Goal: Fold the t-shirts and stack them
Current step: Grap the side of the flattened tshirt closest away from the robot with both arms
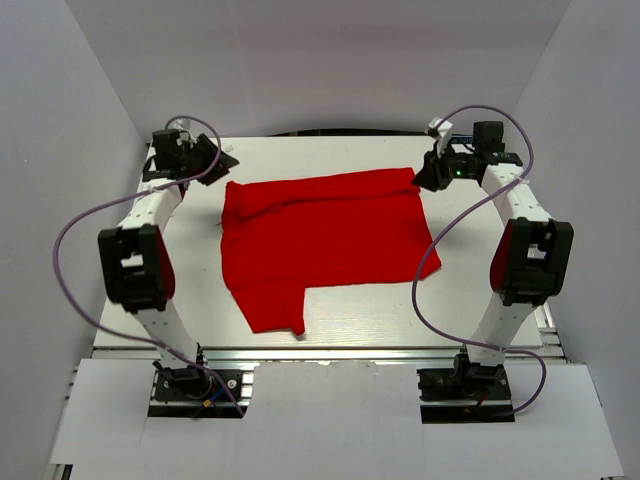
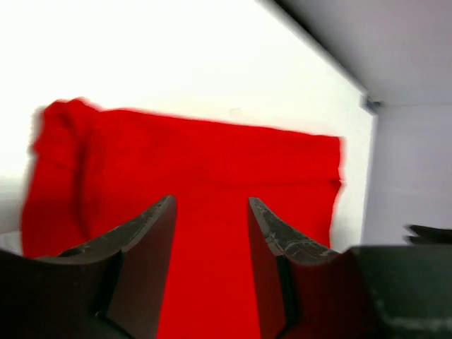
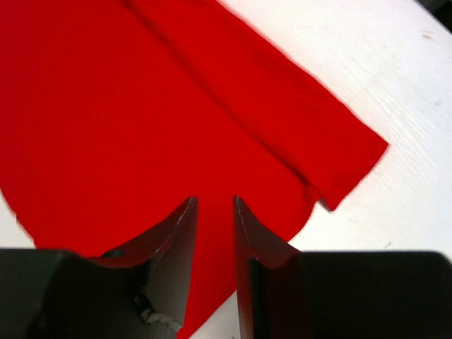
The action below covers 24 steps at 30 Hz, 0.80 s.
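Note:
The red t-shirt [image 1: 320,240] lies flat on the white table [image 1: 480,290], partly folded, with one sleeve or flap sticking out at its near left [image 1: 275,308]. A fold ridge runs along its far edge. My left gripper [image 1: 220,160] hovers just past the shirt's far left corner, open and empty; in the left wrist view the shirt [image 2: 205,162] spreads beyond the left gripper [image 2: 212,205]. My right gripper [image 1: 428,176] is at the shirt's far right corner, open with a narrow gap; the right wrist view shows the right gripper [image 3: 215,201] over that corner [image 3: 332,155]. No neck label shows.
Grey walls close in the table on the left, right and back. The table's far edge [image 1: 330,135] lies just behind both grippers. Purple cables [image 1: 75,225] loop off each arm. A metal rail [image 1: 330,352] runs along the table's near edge.

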Tool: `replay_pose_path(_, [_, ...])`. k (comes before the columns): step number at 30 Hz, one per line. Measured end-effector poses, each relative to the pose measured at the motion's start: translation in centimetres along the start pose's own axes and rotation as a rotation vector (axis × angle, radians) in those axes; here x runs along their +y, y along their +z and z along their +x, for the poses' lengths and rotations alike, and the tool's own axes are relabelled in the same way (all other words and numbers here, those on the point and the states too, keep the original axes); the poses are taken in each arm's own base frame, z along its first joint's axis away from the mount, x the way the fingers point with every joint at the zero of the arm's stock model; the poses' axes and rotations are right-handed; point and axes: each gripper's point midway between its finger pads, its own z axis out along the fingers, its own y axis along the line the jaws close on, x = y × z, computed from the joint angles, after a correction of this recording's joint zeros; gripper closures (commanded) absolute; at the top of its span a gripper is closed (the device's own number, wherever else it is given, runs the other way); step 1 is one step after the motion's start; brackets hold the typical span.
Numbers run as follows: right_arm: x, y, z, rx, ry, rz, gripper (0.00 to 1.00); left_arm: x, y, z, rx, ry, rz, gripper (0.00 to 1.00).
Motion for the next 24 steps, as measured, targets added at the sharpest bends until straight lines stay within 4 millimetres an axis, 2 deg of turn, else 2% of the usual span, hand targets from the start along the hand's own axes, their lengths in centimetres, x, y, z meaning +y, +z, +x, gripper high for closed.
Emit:
replay_pose_path(3, [1.8, -0.5, 1.0, 0.016, -0.100, -0.068, 0.58, -4.1, -4.3, -1.6, -0.081, 0.076, 0.074, 0.45])
replay_pose_path(5, [2.7, -0.7, 2.1, 0.036, -0.165, -0.113, 0.56, -5.1, -7.1, -0.5, -0.095, 0.093, 0.088, 0.51])
replay_pose_path(6, [3.1, -0.8, 2.7, 0.047, -0.193, -0.130, 0.52, -5.2, -8.0, 0.2, -0.091, 0.092, 0.086, 0.58])
replay_pose_path(8, [4.1, -1.0, 4.1, 0.076, -0.249, -0.174, 0.48, -4.4, -9.6, 2.4, -0.067, 0.079, 0.064, 0.65])
replay_pose_path(10, [5.2, -1.4, 5.9, 0.112, -0.290, -0.217, 0.45, -3.0, -10.4, 4.9, -0.018, 0.043, 0.021, 0.75])
replay_pose_path(12, [6.3, -1.8, 7.5, 0.147, -0.321, -0.255, 0.45, -1.0, -11.4, 8.1, 0.040, -0.002, -0.037, 0.78])
replay_pose_path(15, [7.8, -2.5, 9.2, 0.180, -0.353, -0.305, 0.45, 1.6, -13.1, 12.5, 0.119, -0.075, -0.121, 0.79])
replay_pose_path(17, [8.7, -3.0, 9.8, 0.192, -0.368, -0.325, 0.45, 2.8, -14.4, 14.7, 0.155, -0.121, -0.174, 0.77])
replay_pose_path(21, [10.6, -4.3, 10.6, 0.201, -0.415, -0.338, 0.45, 4.0, -16.4, 17.6, 0.198, -0.197, -0.247, 0.71])
replay_pose_path(24, [12.0, -5.4, 11.7, 0.229, -0.432, -0.339, 0.45, 5.2, -17.0, 19.9, 0.241, -0.252, -0.309, 0.68])
